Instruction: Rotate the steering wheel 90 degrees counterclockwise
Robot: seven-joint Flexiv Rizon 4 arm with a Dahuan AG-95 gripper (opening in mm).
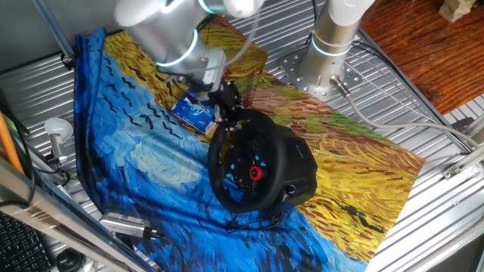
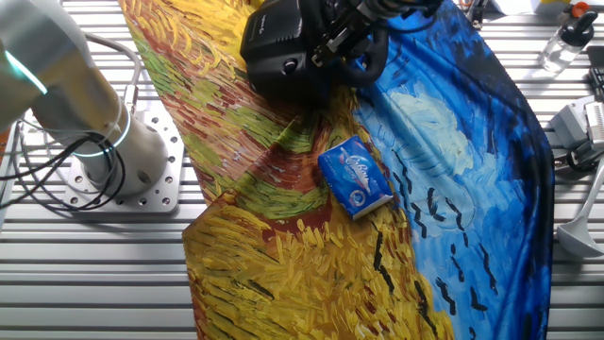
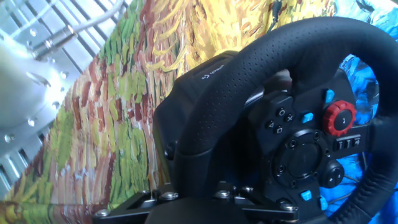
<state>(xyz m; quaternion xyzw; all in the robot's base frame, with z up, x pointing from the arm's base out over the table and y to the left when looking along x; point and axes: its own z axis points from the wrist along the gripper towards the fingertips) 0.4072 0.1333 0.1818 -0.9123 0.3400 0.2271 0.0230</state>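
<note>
1. The cloth [image 1: 363, 181] covers the table; it is loose, so your wheel's base may slide or drag it if you turn too hard.
2. You have one steering wheel [image 1: 249, 170], mid-cloth on its base [image 1: 299, 170].
3. Your gripper [image 1: 227, 106] sits at the wheel's upper rim; whether the fingers pinch the rim I cannot tell. A weak hold could slip off mid-turn.
4. One small box [image 2: 356, 176] lies just beside the wheel; your arm could knock it.
5. One red button [image 3: 339, 117] marks the hub.
</note>
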